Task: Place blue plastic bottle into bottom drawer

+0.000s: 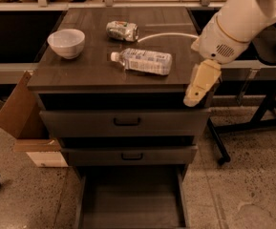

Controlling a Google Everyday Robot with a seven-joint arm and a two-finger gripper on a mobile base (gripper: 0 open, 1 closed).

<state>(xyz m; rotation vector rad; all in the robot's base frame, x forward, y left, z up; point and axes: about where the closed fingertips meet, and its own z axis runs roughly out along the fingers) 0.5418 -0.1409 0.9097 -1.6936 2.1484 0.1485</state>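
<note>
The blue plastic bottle [142, 61] lies on its side on the cabinet top, white cap pointing left. The bottom drawer [130, 199] is pulled out at the foot of the cabinet, its dark floor bare. My gripper [199, 87] hangs at the cabinet top's front right corner, to the right of the bottle and apart from it, pointing down.
A crushed silver can [122, 31] and a white bowl [66, 43] lie on the cabinet top [80, 73]. A white cable [168, 35] runs to the right. A cardboard box [25, 123] stands at the left. A black stand leg [252, 123] is at the right.
</note>
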